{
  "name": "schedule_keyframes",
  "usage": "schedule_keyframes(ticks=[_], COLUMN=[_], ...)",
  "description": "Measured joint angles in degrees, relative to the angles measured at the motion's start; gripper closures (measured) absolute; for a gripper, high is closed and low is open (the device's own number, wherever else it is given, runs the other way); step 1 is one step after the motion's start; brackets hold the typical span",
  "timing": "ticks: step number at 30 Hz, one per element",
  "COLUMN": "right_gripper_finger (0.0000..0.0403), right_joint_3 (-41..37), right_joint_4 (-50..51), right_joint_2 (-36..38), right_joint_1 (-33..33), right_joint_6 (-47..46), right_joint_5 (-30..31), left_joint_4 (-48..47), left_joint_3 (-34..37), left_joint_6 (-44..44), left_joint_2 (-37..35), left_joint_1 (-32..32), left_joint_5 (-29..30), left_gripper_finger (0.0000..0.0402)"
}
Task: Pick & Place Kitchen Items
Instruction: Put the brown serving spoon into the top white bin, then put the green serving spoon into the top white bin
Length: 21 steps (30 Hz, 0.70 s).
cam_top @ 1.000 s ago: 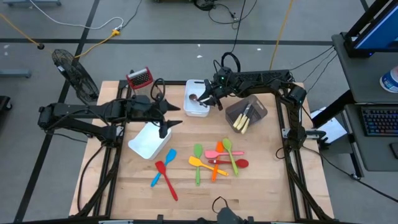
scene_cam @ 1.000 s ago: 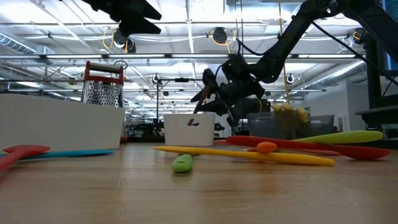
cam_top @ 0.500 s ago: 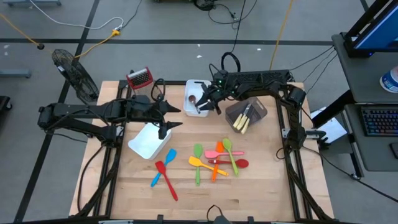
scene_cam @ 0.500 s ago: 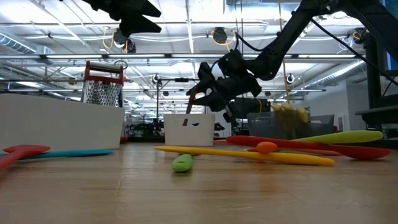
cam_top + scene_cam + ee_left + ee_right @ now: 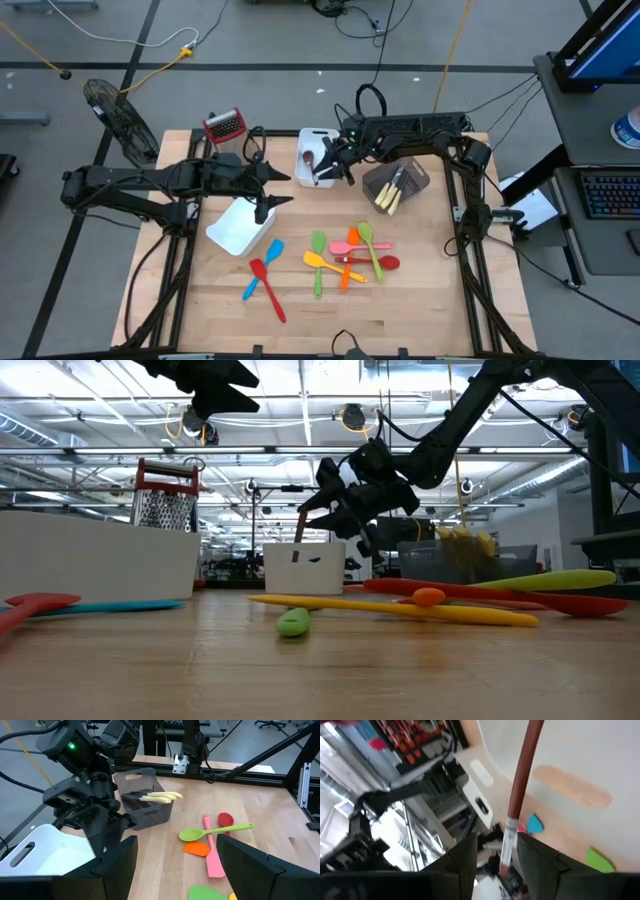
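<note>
My right gripper (image 5: 325, 166) hangs over the small white bin (image 5: 303, 176) at the table's far middle, shut on a brown-handled utensil (image 5: 300, 526) whose lower end dips inside the bin's rim. My left gripper (image 5: 285, 187) stands open and holds nothing, raised above the larger white bin (image 5: 238, 230) on the left. Several coloured utensils (image 5: 350, 250) lie crossed over each other flat on the table's near middle. A blue and a red spatula (image 5: 264, 276) lie to their left. My right gripper pinches the utensil between its two fingers at the silver stretch (image 5: 508, 831) next to the brown shaft (image 5: 522, 770). The fingers come slanting from the table's right. The utensil hangs below them, almost upright, its lower end inside the small white bin.
A grey bin (image 5: 397, 184) with cream utensils stands right of the small white bin. A metal grater with a red handle (image 5: 225, 125) stands at the far left corner. Bare wood lies along the near edge.
My right gripper has gone a little toward the table's left and up over the small white bin, carrying the brown utensil. The utensil slanted before and now hangs nearly upright.
</note>
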<state>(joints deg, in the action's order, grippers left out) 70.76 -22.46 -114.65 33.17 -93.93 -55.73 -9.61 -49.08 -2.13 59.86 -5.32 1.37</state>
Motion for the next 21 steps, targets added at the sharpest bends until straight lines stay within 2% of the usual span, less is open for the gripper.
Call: schedule_keyframes(ticks=[10,21], right_gripper_finger=[0.0273,0.0273], right_joint_3=[0.0,0.0], right_joint_4=[0.0,0.0], right_joint_2=[0.0,0.0], right_joint_1=[-0.7,-0.2], right_joint_6=[-1.2,2.6], right_joint_5=[-4.6,-3.4], left_joint_4=[0.0,0.0], left_joint_3=[0.0,0.0], left_joint_6=[-1.6,-2.8], left_joint_2=[0.0,0.0], left_joint_1=[0.2,0.2], left_joint_5=[-2.2,-3.4], left_gripper_finger=[0.0128,0.0128])
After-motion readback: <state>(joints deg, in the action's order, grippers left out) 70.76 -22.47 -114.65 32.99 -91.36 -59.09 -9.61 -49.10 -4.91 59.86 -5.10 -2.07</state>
